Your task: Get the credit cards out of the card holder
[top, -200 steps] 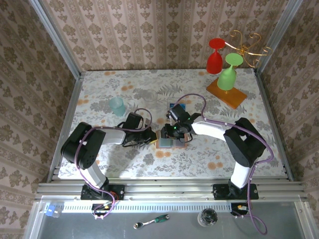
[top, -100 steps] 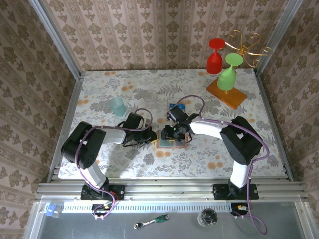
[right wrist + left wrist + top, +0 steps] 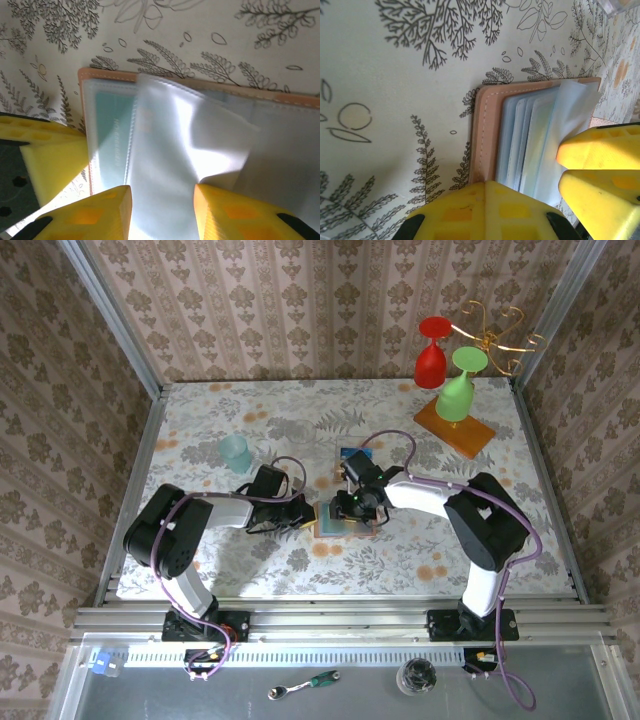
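We found holder [image 3: 338, 524] open on tabletop [image 3: 250, 410] between arms. Left gripper [image 3: 308, 516]: jaws together, on its edge. Right gripper [image 3: 162, 200]: jaws apart, astride clear sleeve [image 3: 190, 145]. Teal card [image 3: 112, 135] pocketed alongside, toward left gripper, long axis front to back.

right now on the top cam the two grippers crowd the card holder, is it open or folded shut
Observer: Open. The right wrist view shows the card holder lying flat, its clear sleeves fanned out.
Operator: any card showing in there
Observer: Yes, a teal card sits in a sleeve at that picture's left.
Operator: does the right gripper have it
Observer: No. The right gripper is open, its jaws either side of a loose clear sleeve, not the card.
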`<state>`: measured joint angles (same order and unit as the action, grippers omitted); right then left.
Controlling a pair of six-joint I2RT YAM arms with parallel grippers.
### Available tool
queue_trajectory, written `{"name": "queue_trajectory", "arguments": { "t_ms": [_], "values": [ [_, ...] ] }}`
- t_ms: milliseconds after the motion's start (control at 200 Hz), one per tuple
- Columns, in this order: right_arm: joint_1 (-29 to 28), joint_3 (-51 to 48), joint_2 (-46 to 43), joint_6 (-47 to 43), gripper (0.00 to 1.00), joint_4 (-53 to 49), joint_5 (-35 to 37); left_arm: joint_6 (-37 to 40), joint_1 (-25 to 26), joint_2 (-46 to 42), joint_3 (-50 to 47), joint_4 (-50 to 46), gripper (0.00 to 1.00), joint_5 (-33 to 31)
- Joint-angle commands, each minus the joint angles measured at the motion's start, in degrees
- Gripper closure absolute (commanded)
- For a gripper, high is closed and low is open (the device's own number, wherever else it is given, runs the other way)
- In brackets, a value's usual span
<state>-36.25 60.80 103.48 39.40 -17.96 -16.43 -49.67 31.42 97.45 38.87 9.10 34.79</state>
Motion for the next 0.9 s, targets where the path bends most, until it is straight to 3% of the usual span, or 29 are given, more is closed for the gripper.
{"name": "queue_trajectory", "arguments": {
  "t_ms": [0, 640, 800, 895],
  "values": [
    [0.72, -1.7, -1.8, 1.03, 0.6, 0.29, -0.61, 0.44, -0.39, 0.91, 0.28, -1.67, 0.94, -0.05],
    [4.78, -6.62, -2.57, 1.12, 0.65, 6.88, -7.74, 0.83, -0.49, -2.9, 2.84, -4.87, 0.94, -1.74],
    [4.92, -6.85, -2.24, 1.04, 0.66, 7.19, -8.17, -1.87, 1.21, -2.66, 4.35, -1.12, 0.84, 0.27],
    [4.96, -6.94, -2.17, 1.03, 0.67, 6.98, -8.02, -2.46, 2.13, -1.5, 5.72, -1.35, 0.83, 0.38]
  ]
}}
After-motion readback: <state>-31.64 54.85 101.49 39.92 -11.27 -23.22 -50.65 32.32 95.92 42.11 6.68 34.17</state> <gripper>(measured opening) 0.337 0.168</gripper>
